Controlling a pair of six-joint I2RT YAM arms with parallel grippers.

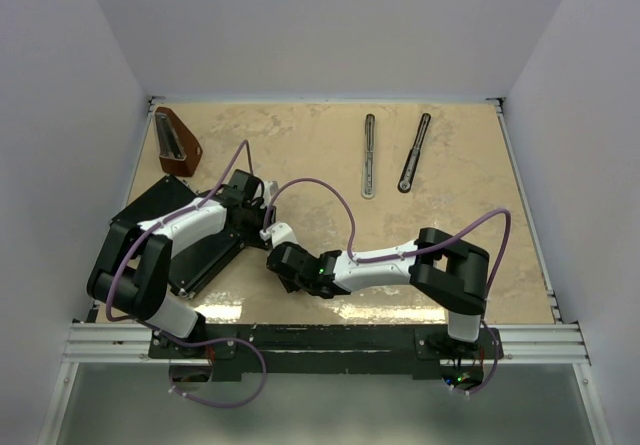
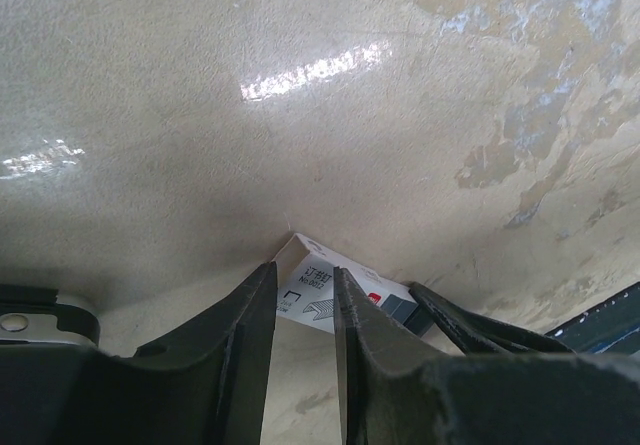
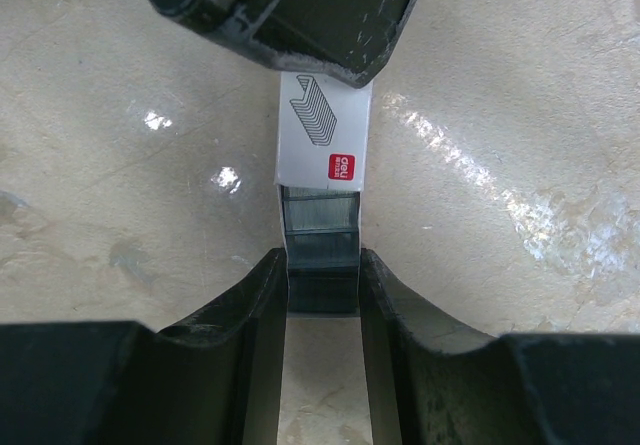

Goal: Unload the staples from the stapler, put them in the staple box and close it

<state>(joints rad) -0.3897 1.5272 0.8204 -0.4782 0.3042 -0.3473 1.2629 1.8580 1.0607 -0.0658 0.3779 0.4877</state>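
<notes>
The stapler lies apart at the back of the table: a narrow grey metal channel and a black arm side by side. Neither gripper is near them. In the middle, both grippers meet at a small white staple box. My left gripper is part open over the white sleeve. The right gripper is shut on the box's pulled-out inner tray, where grey strips of staples lie. The left gripper's fingers cover the sleeve's far end in the right wrist view.
A brown wedge-shaped object stands at the back left corner. A flat black box lies at the left under the left arm. White walls close in the table on three sides.
</notes>
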